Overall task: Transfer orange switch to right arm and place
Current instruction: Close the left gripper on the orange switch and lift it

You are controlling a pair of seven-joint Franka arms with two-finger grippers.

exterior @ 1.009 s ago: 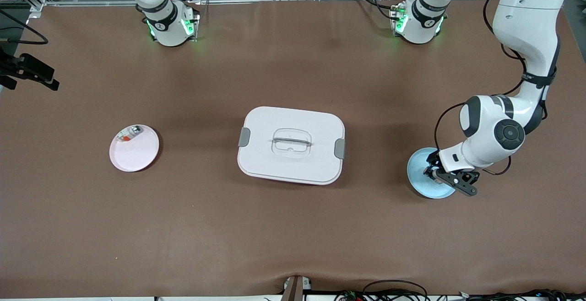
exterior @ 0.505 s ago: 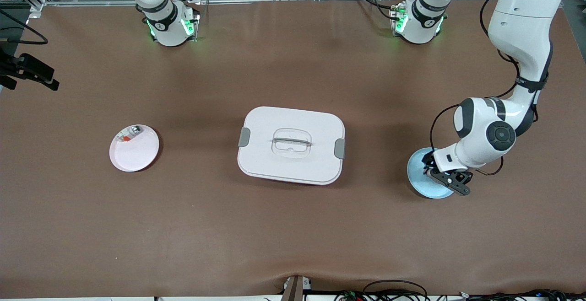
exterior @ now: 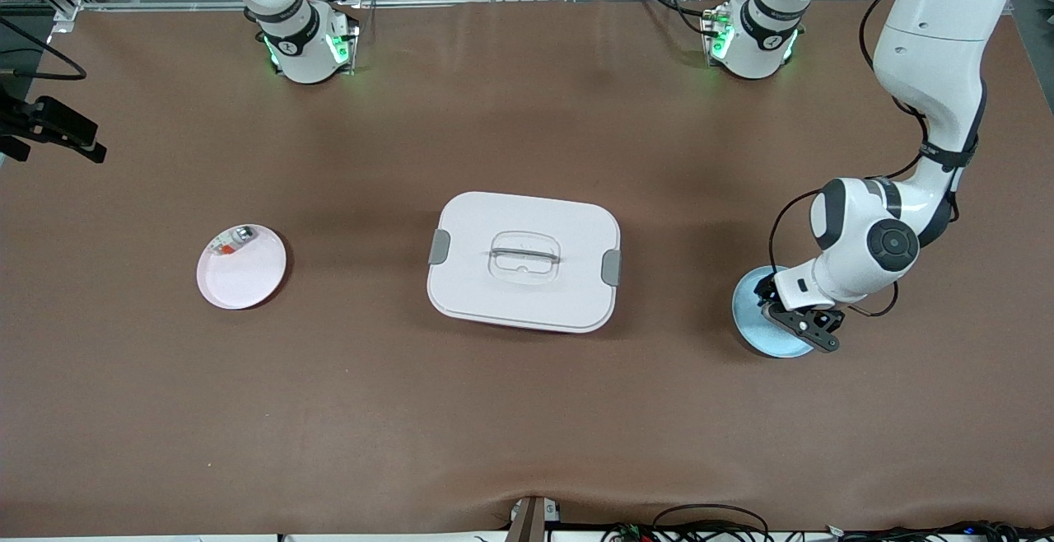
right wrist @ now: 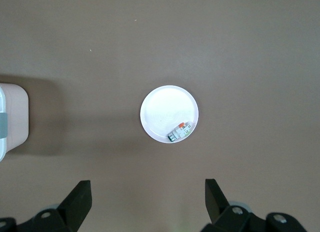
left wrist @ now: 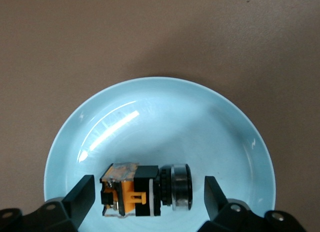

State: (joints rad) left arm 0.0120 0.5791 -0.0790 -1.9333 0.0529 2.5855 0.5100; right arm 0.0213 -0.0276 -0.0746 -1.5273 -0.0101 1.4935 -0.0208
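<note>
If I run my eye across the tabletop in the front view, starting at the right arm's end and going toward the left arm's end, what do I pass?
pink plate with a small silvery-and-red piece on it → white lidded box → blue plate, with the left gripper down over it.

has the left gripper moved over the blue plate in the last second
Yes. The left gripper has moved down over the blue plate.

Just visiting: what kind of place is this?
Probably a robotics lab: two white arms bolted to a brown table, cables along its edge, the left pincer over a blue plate holding an orange switch.
</note>
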